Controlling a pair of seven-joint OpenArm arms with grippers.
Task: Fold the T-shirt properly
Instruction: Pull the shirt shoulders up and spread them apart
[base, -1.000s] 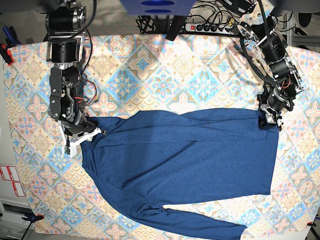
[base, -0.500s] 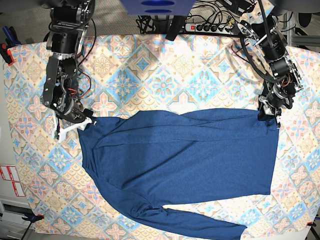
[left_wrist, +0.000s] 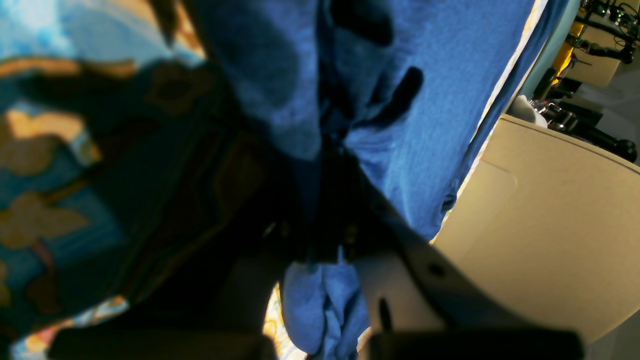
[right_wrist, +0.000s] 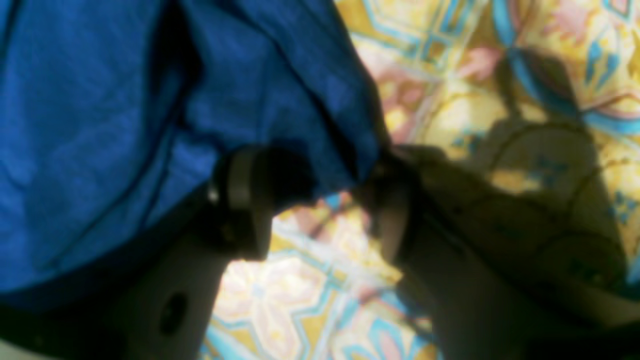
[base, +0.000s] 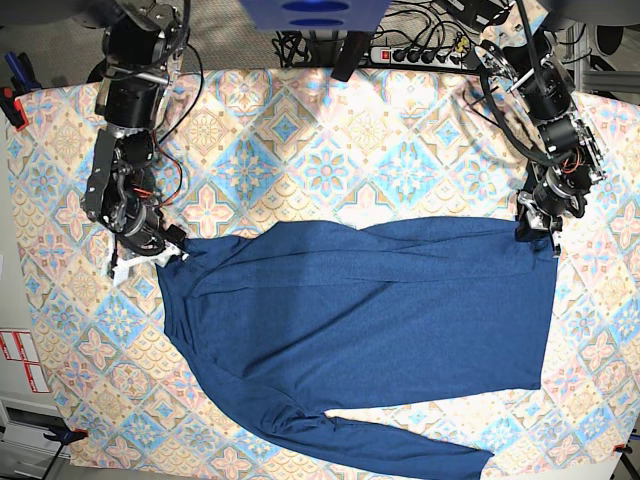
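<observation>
In the base view, the right gripper (base: 140, 255) sits at the left edge of the frame, at the upper-left corner of the T-shirt (base: 370, 320). From above its jaws are too small to read. The right wrist view settles it: the two fingers (right_wrist: 240, 200) stand spread apart, with a fold of blue cloth hanging down between them and the patterned tablecloth (right_wrist: 310, 280) showing through the gap below. Whether the cloth touches either finger is lost in the blur.

The T-shirt lies flat across the middle of the bench on the tablecloth (base: 330, 150), body spread wide, one long sleeve trailing along the lower edge of the frame toward the lower right.

At the right of the base view, the left gripper (base: 537, 228) rests on the shirt's upper-right corner. Only the left wrist view shows the hold: the jaws are pressed together, pinching a bunched fold of the T-shirt (left_wrist: 425, 100), with cloth gathered above the fingers and a small tuft poking out beneath them. That view also takes in a beige panel (left_wrist: 550, 225) at its right side.
</observation>
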